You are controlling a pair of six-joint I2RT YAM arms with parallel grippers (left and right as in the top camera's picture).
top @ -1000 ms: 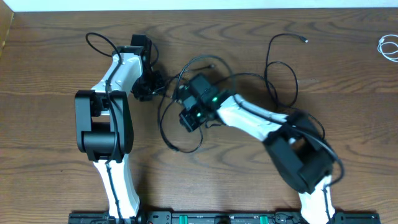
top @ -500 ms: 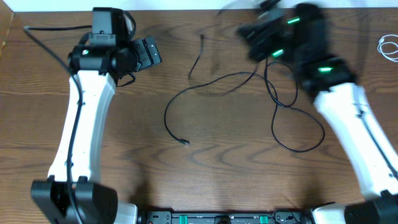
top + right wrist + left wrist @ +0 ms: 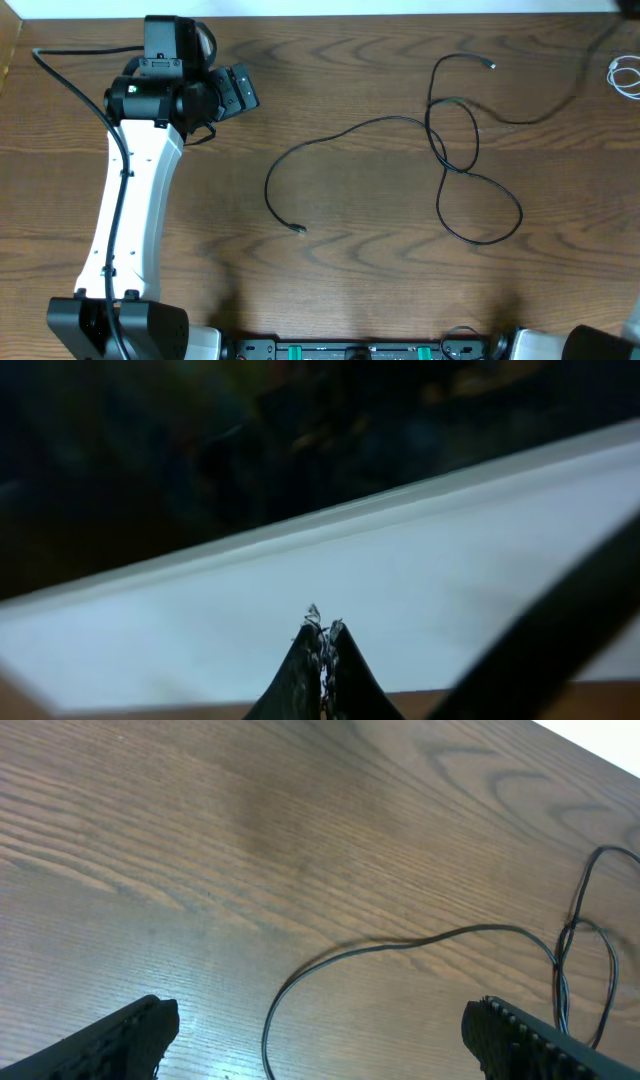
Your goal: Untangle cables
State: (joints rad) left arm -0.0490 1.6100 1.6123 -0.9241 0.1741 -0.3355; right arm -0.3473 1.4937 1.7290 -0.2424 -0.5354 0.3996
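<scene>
A brown wood-grain counter (image 3: 330, 290) is seen from overhead. A long black cable (image 3: 395, 119) is laid loosely across its middle, with one plug end near the centre and crossed loops toward the right. A black strand (image 3: 525, 122) is led off toward the far right corner, and a small white cable (image 3: 626, 75) is coiled at the right edge. The left claw (image 3: 238, 90) is placed far left, well apart from the cables.

From the left wrist, its fingers (image 3: 120, 1035) are spread wide, nothing between them — the black cable is seen on the counter beyond.

From the right wrist, the right claw (image 3: 322, 645) is pressed shut before a white surface — whether anything is pinched cannot be told.
</scene>
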